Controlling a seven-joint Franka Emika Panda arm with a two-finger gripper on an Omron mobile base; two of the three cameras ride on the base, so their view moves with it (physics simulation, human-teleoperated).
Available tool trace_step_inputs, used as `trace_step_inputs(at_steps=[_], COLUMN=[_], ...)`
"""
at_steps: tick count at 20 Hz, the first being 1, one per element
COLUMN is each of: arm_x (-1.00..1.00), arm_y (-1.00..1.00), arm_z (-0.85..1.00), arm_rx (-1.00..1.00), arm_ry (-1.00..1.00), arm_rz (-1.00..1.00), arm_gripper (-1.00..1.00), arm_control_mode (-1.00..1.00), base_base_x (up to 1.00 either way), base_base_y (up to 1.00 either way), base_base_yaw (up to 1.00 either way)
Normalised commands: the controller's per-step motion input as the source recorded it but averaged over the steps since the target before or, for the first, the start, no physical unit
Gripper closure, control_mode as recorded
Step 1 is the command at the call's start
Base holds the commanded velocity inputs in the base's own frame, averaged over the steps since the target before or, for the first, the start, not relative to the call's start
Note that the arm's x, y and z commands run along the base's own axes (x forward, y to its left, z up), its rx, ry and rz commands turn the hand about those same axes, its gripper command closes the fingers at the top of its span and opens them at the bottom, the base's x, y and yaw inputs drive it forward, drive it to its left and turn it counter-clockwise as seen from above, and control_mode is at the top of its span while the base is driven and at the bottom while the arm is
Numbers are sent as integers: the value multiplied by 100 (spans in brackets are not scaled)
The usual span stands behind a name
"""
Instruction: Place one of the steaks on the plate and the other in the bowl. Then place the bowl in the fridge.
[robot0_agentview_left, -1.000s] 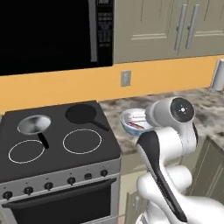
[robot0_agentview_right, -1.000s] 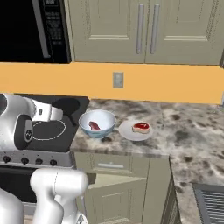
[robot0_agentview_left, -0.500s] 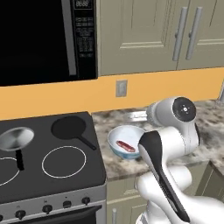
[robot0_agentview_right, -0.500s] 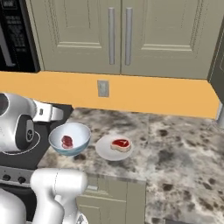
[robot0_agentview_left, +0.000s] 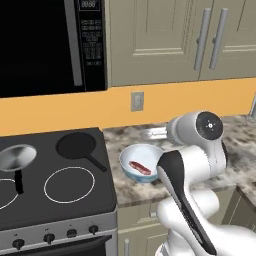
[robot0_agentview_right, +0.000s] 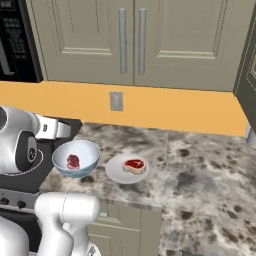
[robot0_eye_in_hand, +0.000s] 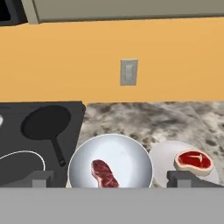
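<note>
While the microwave (robot0_agentview_left: 50, 45) fills the upper left of the left base view, its keypad lettering is too small to read. Below it, the black stove (robot0_agentview_left: 55, 185) carries a dark pan (robot0_agentview_left: 76, 145). Right of the stove, on the speckled counter (robot0_agentview_right: 200, 175), sits the bowl (robot0_agentview_right: 76, 158) with one steak (robot0_agentview_right: 73, 161) inside; just beside it, the plate (robot0_agentview_right: 127, 169) holds the other steak (robot0_agentview_right: 134, 165). At the hand view's bottom, the gripper (robot0_eye_in_hand: 111, 178) hangs released, empty, fingertips (robot0_eye_in_hand: 42, 177) wide either side of the bowl.
</note>
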Motion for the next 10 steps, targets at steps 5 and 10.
trace_step_inputs(at_steps=[5, 10], arm_x=[1, 0], arm_y=[-7, -32], arm_z=[-3, -17], arm_rx=[10, 23], arm_ry=[4, 13], arm_rz=[-3, 0], arm_gripper=[-100, -100], arm_control_mode=[-100, -100], base_base_x=[7, 0], base_base_y=[-1, 0], base_base_yaw=[-13, 0])
